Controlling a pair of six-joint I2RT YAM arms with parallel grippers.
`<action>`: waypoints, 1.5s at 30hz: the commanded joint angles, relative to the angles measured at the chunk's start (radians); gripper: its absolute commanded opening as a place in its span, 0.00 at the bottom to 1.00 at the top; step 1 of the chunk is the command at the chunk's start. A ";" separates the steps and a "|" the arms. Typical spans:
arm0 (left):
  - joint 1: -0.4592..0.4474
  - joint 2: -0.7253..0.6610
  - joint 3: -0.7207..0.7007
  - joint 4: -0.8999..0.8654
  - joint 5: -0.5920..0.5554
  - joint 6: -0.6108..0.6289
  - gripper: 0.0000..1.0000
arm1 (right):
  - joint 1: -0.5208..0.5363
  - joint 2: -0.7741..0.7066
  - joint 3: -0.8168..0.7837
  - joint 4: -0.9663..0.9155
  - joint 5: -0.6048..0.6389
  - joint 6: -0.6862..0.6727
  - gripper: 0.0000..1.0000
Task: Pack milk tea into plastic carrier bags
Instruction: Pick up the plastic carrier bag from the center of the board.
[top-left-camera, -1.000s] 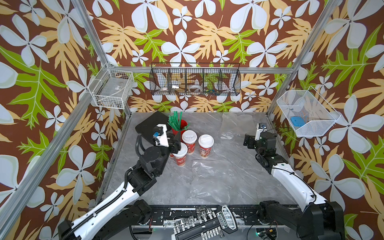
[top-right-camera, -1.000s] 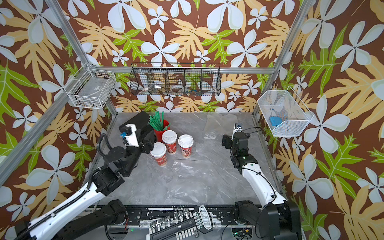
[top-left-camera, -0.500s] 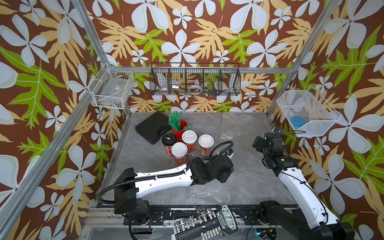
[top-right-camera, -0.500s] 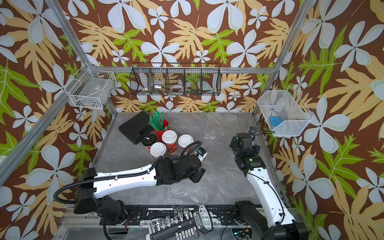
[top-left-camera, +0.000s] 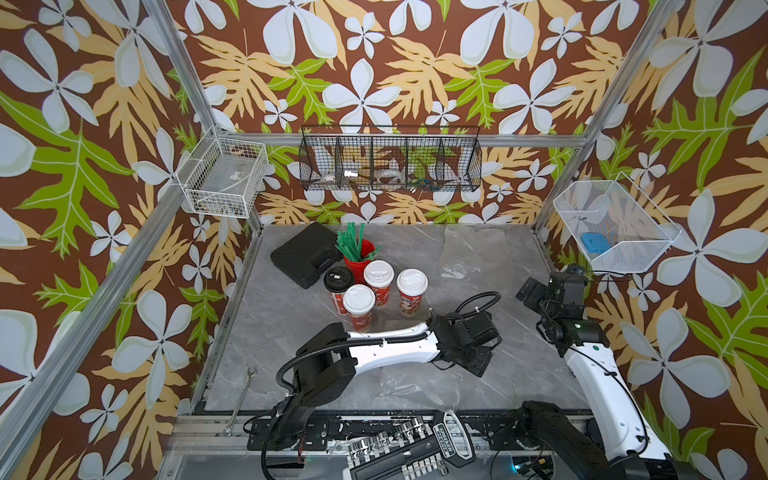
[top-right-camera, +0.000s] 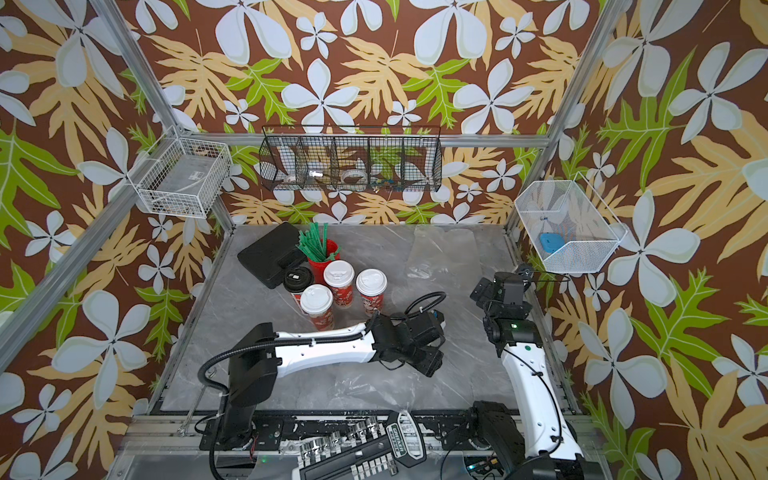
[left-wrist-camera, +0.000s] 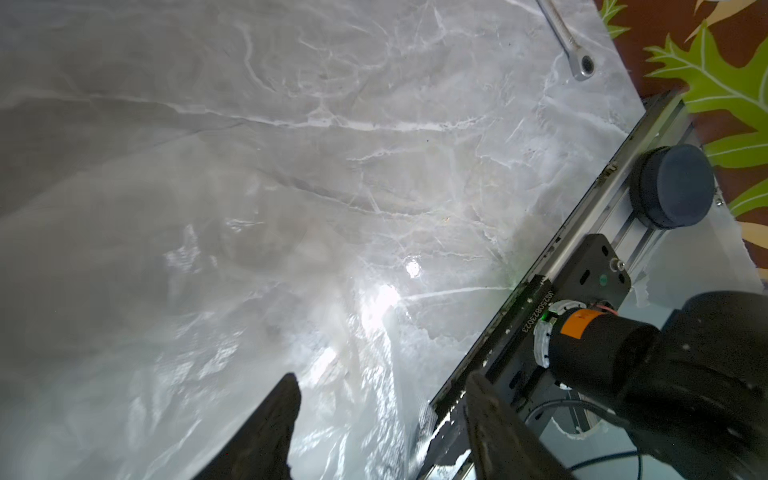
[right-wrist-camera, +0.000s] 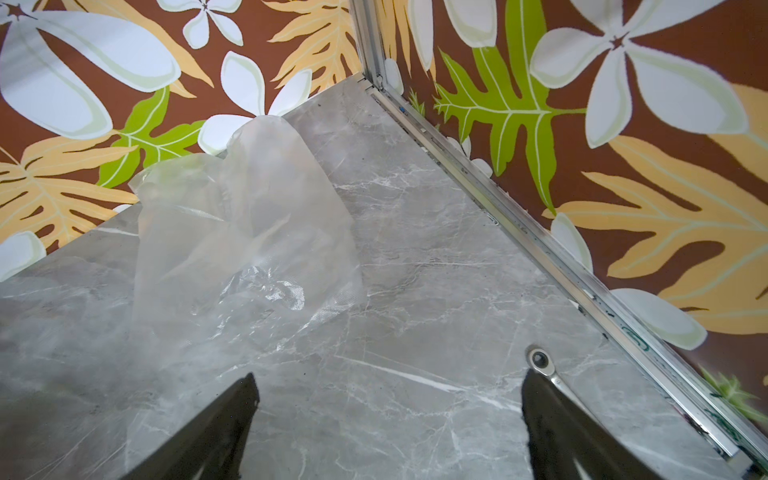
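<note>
1. The grey marble-look tabletop carries everything.
2. A thin transparent plastic carrier bag lies flat at front centre. A second crinkly transparent bag sits crumpled by the back wall.
3. The left claw hangs low over the flat bag, its jaws partly apart and empty.
4. The right claw, near the right edge, gapes wide with nothing in it and points toward the crumpled bag.
5. A flat black plastic case lies at back left.
6. Four tall red-and-white paper milk tea cups stand upright in a cluster beside the case, outside both bags. Three have white lids, one black.
7. A plain red cup of green straws stands just behind them.
8. A slim steel wrench lies at front left.
</note>
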 joint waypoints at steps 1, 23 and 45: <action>0.001 0.056 0.045 -0.110 0.024 -0.038 0.65 | 0.000 -0.016 -0.009 0.013 -0.047 -0.011 0.98; 0.040 0.183 0.074 -0.017 0.153 -0.133 0.66 | 0.000 -0.097 -0.069 0.015 -0.025 -0.001 0.98; 0.053 0.081 0.059 0.025 0.115 -0.150 0.01 | -0.001 -0.108 -0.074 0.004 -0.049 0.017 0.97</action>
